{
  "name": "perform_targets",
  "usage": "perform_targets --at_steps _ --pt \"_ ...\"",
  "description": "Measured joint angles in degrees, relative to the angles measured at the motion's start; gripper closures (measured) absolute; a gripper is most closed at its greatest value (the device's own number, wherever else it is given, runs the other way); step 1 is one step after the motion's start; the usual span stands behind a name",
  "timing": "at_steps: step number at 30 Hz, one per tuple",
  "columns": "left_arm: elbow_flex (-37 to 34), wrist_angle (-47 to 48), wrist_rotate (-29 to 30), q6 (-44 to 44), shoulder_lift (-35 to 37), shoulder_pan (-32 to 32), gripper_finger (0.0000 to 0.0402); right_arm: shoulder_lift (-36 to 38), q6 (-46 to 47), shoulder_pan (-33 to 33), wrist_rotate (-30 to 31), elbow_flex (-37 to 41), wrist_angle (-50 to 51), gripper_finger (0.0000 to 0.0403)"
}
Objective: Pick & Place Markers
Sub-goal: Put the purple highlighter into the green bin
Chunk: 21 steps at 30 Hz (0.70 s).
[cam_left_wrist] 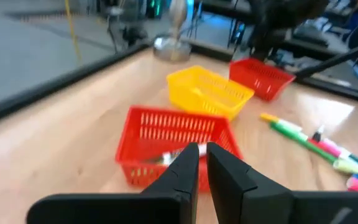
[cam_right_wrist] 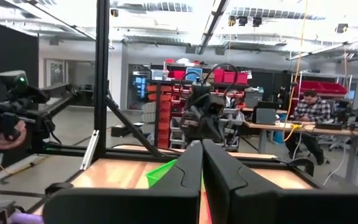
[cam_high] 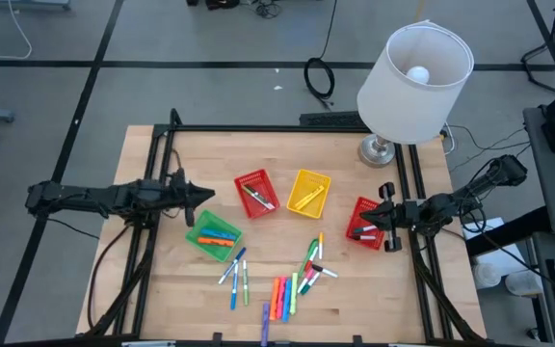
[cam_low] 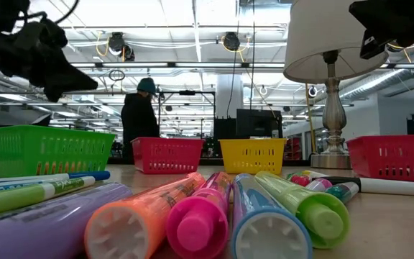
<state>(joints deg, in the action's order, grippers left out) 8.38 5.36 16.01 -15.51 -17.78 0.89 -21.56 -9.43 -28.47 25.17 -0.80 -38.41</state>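
The loose markers (cam_high: 282, 284) are lying on the wooden table (cam_high: 162, 280) near its front edge, well apart from both grippers, and that gap is being taken here as the relation on which the coming move depends. Most of them are being seen with their long axes running roughly front to back, packed side by side in a row, while a smaller cluster (cam_high: 313, 265) is lying slanted just behind them and a few blue and white ones (cam_high: 234, 275) are scattered toward the green basket (cam_high: 213, 234). The left gripper (cam_high: 203, 196) is hanging above the table just behind the green basket, its fingers (cam_left_wrist: 185, 168) nearly closed with only a narrow slit between them and nothing held. The right gripper (cam_high: 385, 218) is being held over the red basket (cam_high: 364, 224) at the right edge, fully shut and empty. From the left gripper the markers are lying forward and to its right; from the right gripper they are lying forward and to its left. Neither arm is being judged clearly nearer to the main row, though the scattered blue and white ones are closer to the left arm. A grip across a marker's thin width, not along its length, is probably being called for.
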Motion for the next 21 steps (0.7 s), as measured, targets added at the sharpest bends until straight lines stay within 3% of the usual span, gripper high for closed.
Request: perform_targets --at_steps 10,21 --pt "0.0 -7.6 0.7 -4.6 -12.0 0.1 0.0366 0.0 -9.1 0.0 0.1 0.0 -3.2 0.0403" --pt "0.0 -21.3 0.7 -3.5 -21.7 2.7 0.0366 0.0 -8.3 0.0 0.2 0.0 -2.1 0.0403"
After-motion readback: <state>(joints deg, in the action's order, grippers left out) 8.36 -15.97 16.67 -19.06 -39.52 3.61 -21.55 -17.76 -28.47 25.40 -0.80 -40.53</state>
